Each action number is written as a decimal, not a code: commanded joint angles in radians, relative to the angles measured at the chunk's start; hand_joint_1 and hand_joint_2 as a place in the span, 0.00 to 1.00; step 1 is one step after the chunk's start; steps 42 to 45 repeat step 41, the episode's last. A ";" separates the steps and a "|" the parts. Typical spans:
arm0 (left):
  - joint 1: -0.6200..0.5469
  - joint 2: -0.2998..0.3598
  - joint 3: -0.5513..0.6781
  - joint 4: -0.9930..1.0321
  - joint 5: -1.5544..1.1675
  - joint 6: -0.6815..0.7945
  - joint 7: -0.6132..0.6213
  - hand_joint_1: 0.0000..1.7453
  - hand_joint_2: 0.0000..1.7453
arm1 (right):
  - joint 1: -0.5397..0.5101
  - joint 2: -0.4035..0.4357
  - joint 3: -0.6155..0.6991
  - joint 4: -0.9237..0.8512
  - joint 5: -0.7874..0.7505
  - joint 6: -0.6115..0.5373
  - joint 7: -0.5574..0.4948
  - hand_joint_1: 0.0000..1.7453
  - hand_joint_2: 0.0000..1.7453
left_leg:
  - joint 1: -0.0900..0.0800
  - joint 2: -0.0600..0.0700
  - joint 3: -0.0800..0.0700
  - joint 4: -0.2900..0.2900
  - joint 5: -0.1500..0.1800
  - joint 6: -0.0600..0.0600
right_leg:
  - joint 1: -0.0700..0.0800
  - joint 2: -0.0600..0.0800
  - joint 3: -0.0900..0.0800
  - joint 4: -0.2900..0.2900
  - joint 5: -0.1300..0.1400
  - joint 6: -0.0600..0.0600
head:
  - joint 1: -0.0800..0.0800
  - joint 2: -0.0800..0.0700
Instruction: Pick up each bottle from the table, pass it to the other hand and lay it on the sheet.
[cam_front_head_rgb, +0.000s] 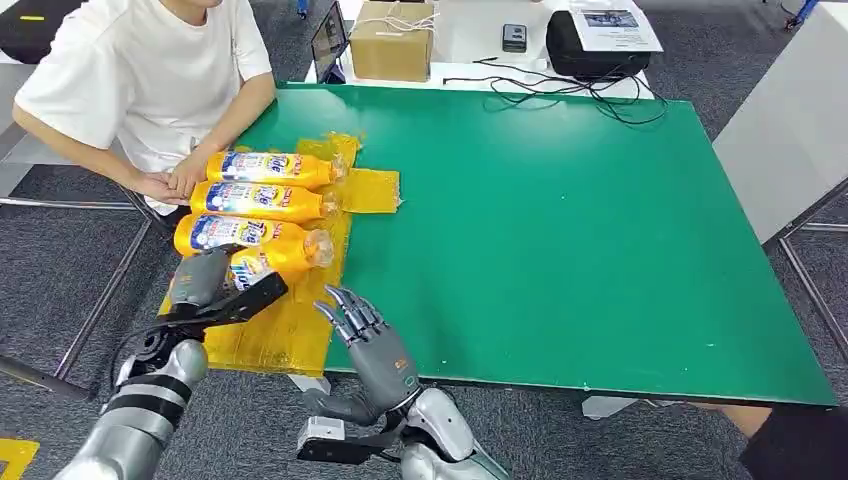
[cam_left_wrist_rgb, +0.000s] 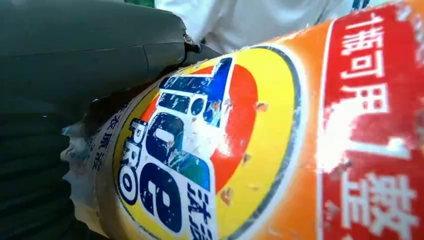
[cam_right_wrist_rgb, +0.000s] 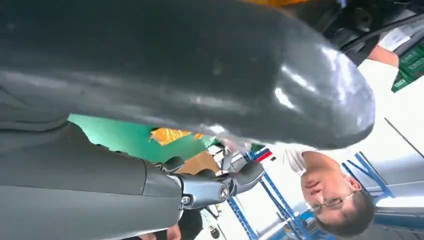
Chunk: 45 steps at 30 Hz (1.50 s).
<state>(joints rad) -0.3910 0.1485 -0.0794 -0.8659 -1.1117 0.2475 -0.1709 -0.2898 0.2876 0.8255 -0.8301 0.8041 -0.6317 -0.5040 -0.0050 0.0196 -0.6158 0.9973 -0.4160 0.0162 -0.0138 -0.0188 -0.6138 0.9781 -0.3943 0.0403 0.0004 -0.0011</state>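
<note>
My left hand (cam_front_head_rgb: 205, 280) grips the fourth bottle (cam_front_head_rgb: 275, 255) over the sheet (cam_front_head_rgb: 290, 335), long axis at an angle to its neighbours; right hand (cam_front_head_rgb: 370, 345) nearby, spread, empty.

I see a matt green desk (cam_front_head_rgb: 600, 220), smooth and even across its top. On its near left corner lies a yellow sheet (cam_front_head_rgb: 285, 335), thin, glossy and wrinkled like plastic film. The bottles (cam_front_head_rgb: 265, 200) on it look like glossy orange plastic with printed labels; up close in the left wrist view, the held bottle (cam_left_wrist_rgb: 260, 150) shows a scuffed, chipped label with the print worn off in patches. My left hand (cam_front_head_rgb: 205, 280) has a matt grey cover, the right hand (cam_front_head_rgb: 375, 350) shiny silver and grey fingers, and both arms are brushed silver metal. Past the far edge stands a plain brown cardboard box (cam_front_head_rgb: 392, 42). The floor (cam_front_head_rgb: 60, 270) is rough grey carpet.
</note>
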 joint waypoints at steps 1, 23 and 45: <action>-0.070 0.190 -0.053 0.022 -0.016 -0.117 0.003 1.00 1.00 | 0.043 -0.030 -0.039 -0.031 -0.010 0.004 -0.019 0.00 0.00 | 0.002 -0.001 0.003 0.000 -0.002 -0.001 | 0.001 0.001 0.003 0.000 -0.001 -0.001 | 0.000 0.000; -0.157 0.255 -0.463 -0.076 0.199 -0.368 -0.110 0.92 1.00 | 0.000 -0.007 -0.070 0.013 -0.096 0.051 -0.096 0.00 0.00 | 0.001 -0.007 0.003 0.001 -0.002 -0.001 | 0.001 -0.004 0.005 0.000 -0.003 -0.002 | 0.000 0.000; -0.168 0.045 -0.573 0.367 -0.075 -0.211 0.024 1.00 1.00 | -0.005 0.002 -0.057 0.037 -0.103 0.104 -0.081 0.00 0.00 | -0.002 -0.008 0.008 -0.002 0.000 -0.001 | -0.002 -0.005 0.010 -0.001 -0.002 -0.001 | 0.000 0.000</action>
